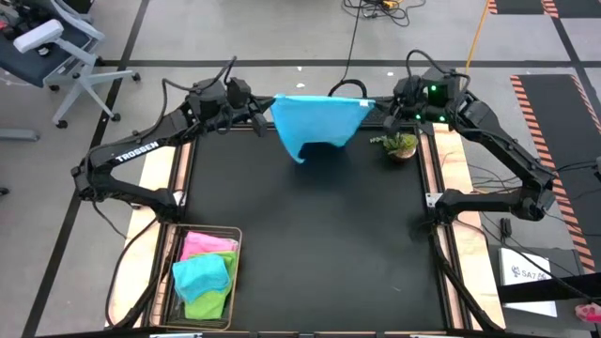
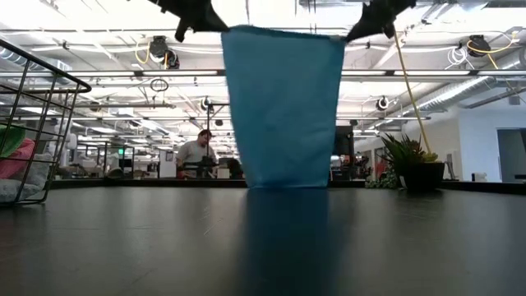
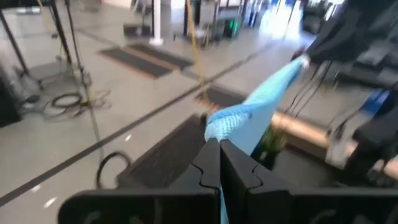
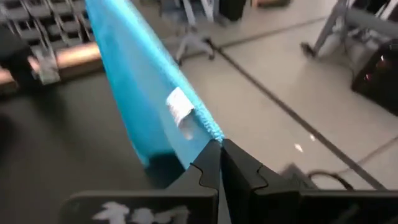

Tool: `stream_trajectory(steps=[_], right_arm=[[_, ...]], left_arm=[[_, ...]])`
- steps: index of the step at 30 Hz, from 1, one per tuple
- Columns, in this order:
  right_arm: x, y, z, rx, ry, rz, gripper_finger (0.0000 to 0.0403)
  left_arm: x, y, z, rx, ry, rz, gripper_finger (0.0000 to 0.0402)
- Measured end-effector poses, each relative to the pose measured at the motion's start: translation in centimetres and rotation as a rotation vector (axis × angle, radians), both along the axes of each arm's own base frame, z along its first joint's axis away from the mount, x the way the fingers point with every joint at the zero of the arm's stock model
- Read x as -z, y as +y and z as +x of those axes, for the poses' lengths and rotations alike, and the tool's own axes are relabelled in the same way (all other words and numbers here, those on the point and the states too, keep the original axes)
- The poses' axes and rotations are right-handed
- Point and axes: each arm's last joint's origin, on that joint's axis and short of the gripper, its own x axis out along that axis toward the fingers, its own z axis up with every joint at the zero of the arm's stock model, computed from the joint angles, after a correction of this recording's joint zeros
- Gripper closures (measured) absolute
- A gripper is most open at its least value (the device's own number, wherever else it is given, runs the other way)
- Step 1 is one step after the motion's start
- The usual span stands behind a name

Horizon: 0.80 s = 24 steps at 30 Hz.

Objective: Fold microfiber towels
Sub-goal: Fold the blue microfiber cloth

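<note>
Light blue towel (image 1: 317, 124) hangs stretched at top centre of the high view, top edge running left–right between left gripper (image 1: 266, 115) and right gripper (image 1: 373, 110), each clamped on a corner, lower edge apparently just reaching the table (image 1: 310, 235).

Both arms raised at the table's far edge, left gripper (image 1: 264, 115) and right gripper (image 1: 374, 111) fingers closed.

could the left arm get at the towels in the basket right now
Probably not as things stand. The basket sits open on the left arm's side with nothing over it, but the left gripper and right gripper are both shut on the blue towel, held up between them.
</note>
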Motion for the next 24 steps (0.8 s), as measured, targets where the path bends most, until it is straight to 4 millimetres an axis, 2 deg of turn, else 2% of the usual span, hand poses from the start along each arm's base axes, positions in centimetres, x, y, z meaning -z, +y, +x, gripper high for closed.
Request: stream_trajectory(steps=[4, 16, 24], right_arm=[[0.6, 0.2, -0.3, -0.003, 0.085, 0.001, 0.0403], [-0.6, -1.1, -0.3, 0.058, 0.028, -0.164, 0.0403], [-0.2, -1.1, -0.5, 0.065, 0.052, -0.12, 0.0403]], left_arm=[[0.8, 0.4, -0.4, -0.01, 0.086, -0.011, 0.0401], [-1.0, 2.0, -1.1, -0.025, -0.074, 0.074, 0.0401], [-0.3, 1.9, -1.1, -0.005, -0.016, 0.028, 0.0401]])
